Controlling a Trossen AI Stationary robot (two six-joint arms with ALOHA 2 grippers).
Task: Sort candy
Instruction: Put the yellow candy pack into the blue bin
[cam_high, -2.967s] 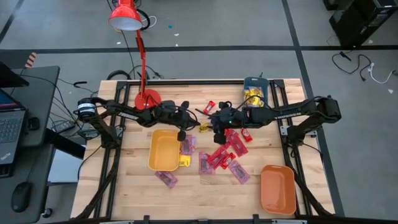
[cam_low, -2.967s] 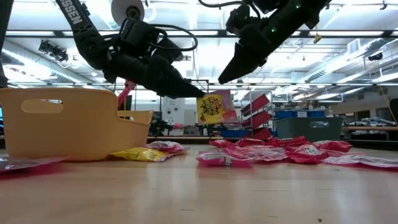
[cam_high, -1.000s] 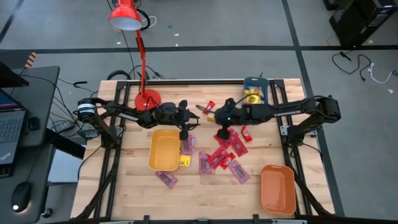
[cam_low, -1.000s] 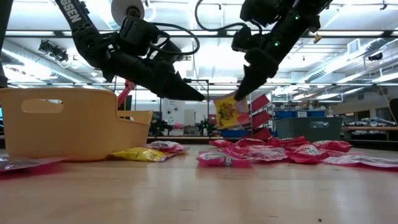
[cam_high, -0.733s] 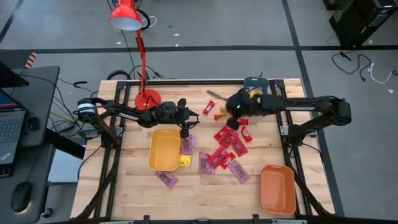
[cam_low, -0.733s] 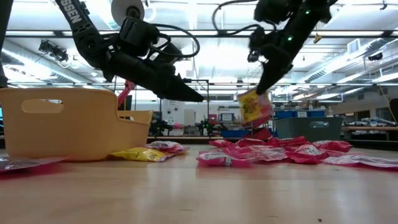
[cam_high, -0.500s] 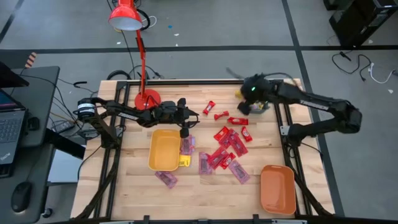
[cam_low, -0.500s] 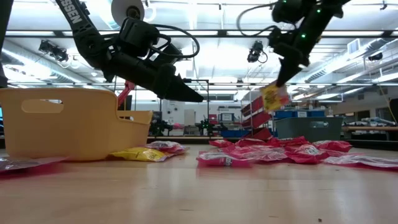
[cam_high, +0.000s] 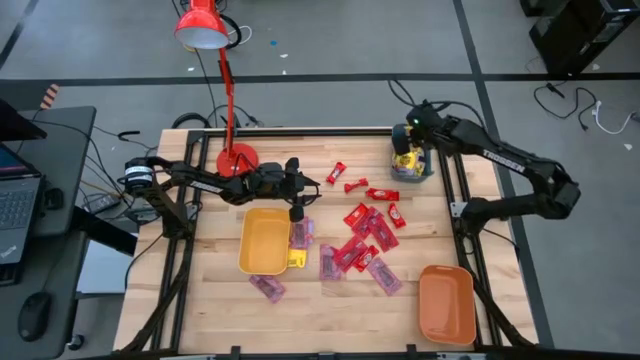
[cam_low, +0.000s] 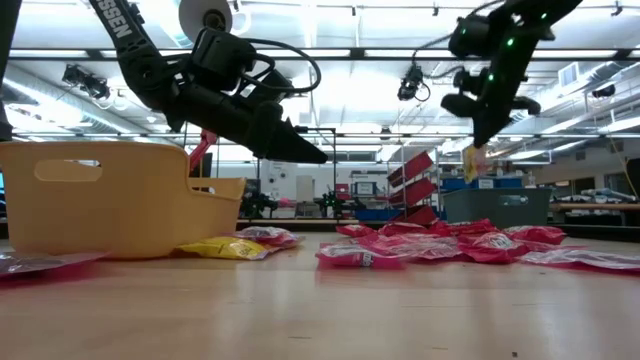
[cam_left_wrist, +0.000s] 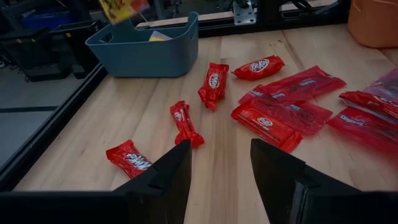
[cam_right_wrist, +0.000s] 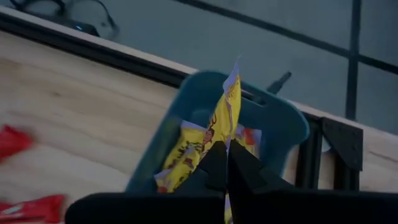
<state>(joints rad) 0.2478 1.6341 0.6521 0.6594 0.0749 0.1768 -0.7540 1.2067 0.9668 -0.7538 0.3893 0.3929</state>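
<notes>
Candy lies scattered over the wooden table (cam_high: 200, 310), mostly mid-table, w/ the rest already in trays. Far left, a pink packet (cam_high: 266, 287) sits near the front edge, just in front of the yellow tray (cam_high: 262, 240). A yellow packet (cam_high: 296, 260) lies right beside that tray's front corner, another pink one (cam_high: 301, 234) against its right side. Left gripper (cam_high: 315, 182) hangs above the table just behind the yellow tray, fingers spread, nothing between them; from its wrist cam the gap looks onto small red bars (cam_left_wrist: 185, 122) on the wood. Centre: a loose cluster of red packets (cam_high: 362, 232) and pink ones (cam_high: 383, 275), w/ a few red bars (cam_high: 336, 172) apart toward the back. Right of that, at the back edge, the teal tray (cam_high: 412, 165) already has yellow packets in it. Right gripper (cam_high: 407, 152) is over that tray, fingers pressed together on a yellow packet w/ dark print (cam_right_wrist: 222, 121), which hangs edge-on above the tray's opening. Low cam shows it dangling from the fingertips, clear of the table. Orange tray (cam_high: 446, 304) stands at the front right corner, well apart from the pile.
</notes>
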